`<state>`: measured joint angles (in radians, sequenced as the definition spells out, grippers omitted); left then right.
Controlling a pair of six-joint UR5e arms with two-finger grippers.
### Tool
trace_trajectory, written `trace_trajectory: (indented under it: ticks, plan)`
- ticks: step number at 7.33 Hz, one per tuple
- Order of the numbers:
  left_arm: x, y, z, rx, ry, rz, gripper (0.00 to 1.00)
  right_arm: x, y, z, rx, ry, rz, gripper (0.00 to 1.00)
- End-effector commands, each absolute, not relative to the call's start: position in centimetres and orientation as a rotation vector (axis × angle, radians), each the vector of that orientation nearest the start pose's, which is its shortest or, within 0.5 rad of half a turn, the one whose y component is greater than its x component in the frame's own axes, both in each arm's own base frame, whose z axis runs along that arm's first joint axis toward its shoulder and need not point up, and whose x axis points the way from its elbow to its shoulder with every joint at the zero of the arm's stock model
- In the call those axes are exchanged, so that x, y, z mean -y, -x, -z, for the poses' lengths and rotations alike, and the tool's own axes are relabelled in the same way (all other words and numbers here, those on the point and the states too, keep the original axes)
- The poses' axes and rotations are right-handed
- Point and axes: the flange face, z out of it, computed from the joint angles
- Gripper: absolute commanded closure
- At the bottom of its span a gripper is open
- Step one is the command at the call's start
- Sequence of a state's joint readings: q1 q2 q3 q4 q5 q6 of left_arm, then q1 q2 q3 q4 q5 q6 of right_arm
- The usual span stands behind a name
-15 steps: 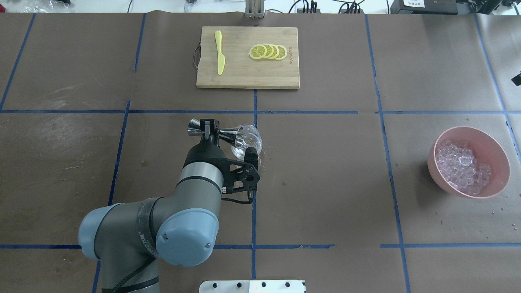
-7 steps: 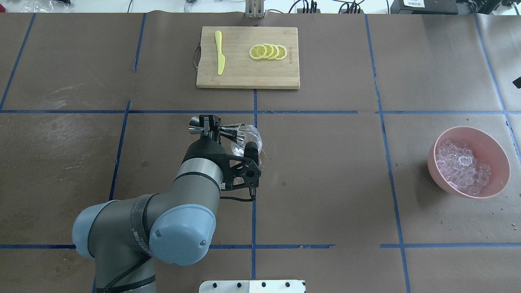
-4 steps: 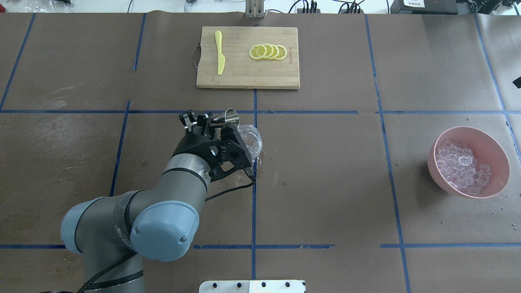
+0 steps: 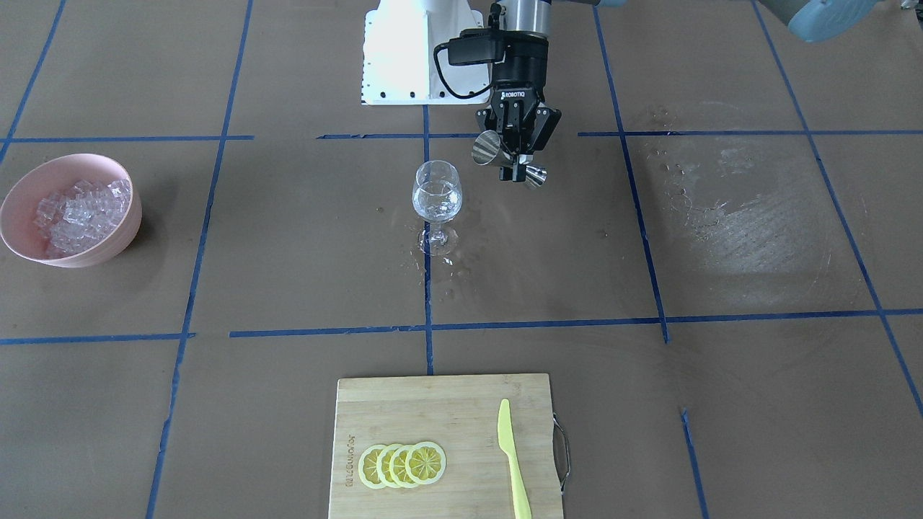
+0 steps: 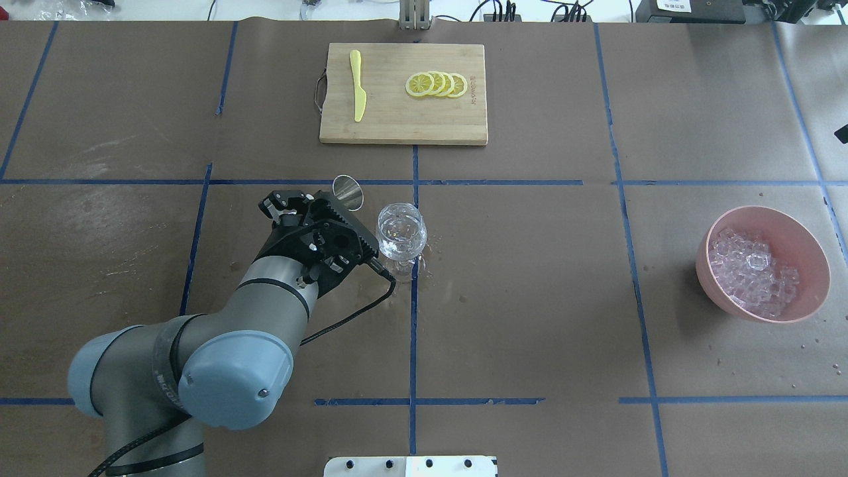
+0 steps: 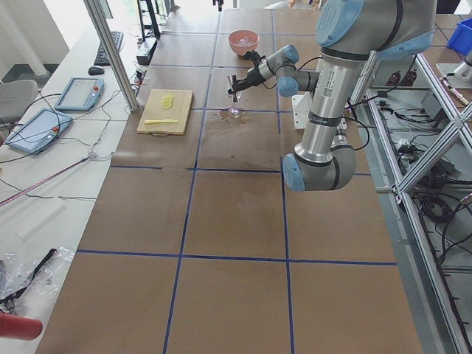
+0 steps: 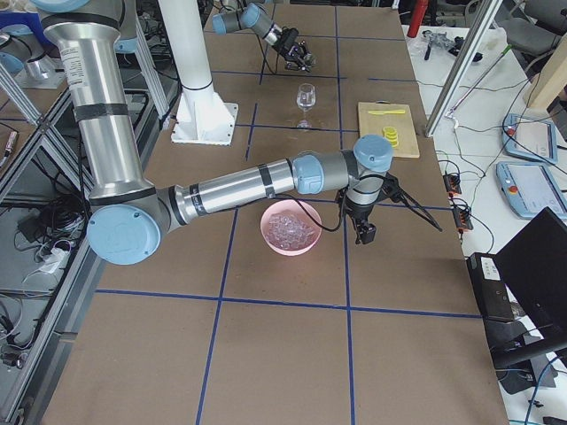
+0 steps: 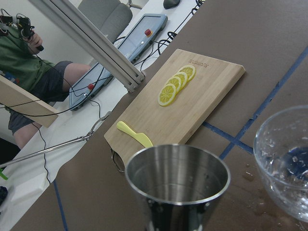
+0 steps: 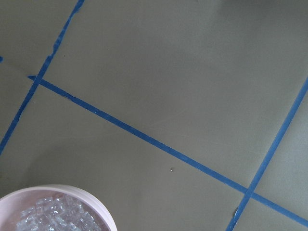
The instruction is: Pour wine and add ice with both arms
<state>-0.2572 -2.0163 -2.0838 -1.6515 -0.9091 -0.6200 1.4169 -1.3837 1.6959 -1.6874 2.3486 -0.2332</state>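
Note:
My left gripper (image 5: 317, 202) is shut on a steel jigger (image 5: 348, 192) and holds it in the air just left of the wine glass (image 5: 401, 235). It also shows in the front view (image 4: 515, 160). In the left wrist view the jigger's cup (image 8: 178, 179) faces up and looks empty. The glass (image 4: 436, 198) stands upright and holds a little near-colourless wine (image 4: 436, 205). The ice (image 5: 755, 271) fills a pink bowl (image 5: 805, 248) at the right. My right gripper (image 7: 365, 232) hangs beside that bowl (image 7: 266, 232), seen in the exterior right view and at the top edge of the exterior left view. I cannot tell if it is open.
A wooden cutting board (image 5: 397, 126) at the back carries lemon slices (image 5: 437, 84) and a yellow knife (image 5: 358, 86). Wet spots lie around the glass foot (image 4: 451, 277). The white robot base (image 4: 411, 50) stands at the near edge.
The left gripper has turned the jigger from lying tipped over the glass rim to mouth-up. It has drawn back to the left, clear of the glass. The bowl has not moved.

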Motion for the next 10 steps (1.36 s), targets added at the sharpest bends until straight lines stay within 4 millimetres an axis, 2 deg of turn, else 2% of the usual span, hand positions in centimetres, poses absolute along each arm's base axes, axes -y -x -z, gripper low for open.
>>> trace_trajectory:
  ticks: [1, 2, 3, 6, 7, 8, 9, 10]
  plan:
    - [31.9, -45.7, -20.5, -0.594, -0.948, -0.045, 1.0, 56.9, 2.6, -50.8, 0.773, -0.219, 0.447, 0.0]
    - [32.0, -45.5, -21.3, -0.642, -0.907, 0.083, 1.0, 57.1, 2.7, -50.8, 0.773, -0.219, 0.447, 0.0]
    - [32.1, -45.3, -22.8, -0.663, -0.874, 0.195, 1.0, 57.1, 2.7, -50.7, 0.773, -0.22, 0.447, 0.0]
    - [31.4, -44.4, -28.4, -0.579, -0.894, 0.27, 1.0, 57.2, 2.7, -50.6, 0.771, -0.223, 0.449, 0.0]
    - [30.5, -44.5, -29.8, -0.572, -0.889, 0.286, 1.0, 57.2, 2.7, -50.6, 0.771, -0.223, 0.449, 0.0]
    - [29.3, -44.1, -32.1, -0.551, -0.907, 0.316, 1.0, 57.2, 2.7, -50.6, 0.771, -0.222, 0.449, 0.0]
    - [28.6, -44.1, -33.0, -0.57, -0.91, 0.321, 1.0, 57.2, 2.7, -50.7, 0.769, -0.222, 0.449, 0.0]
    - [27.7, -42.9, -35.8, -0.577, -0.94, 0.358, 1.0, 57.2, 2.7, -50.6, 0.769, -0.223, 0.448, 0.0]
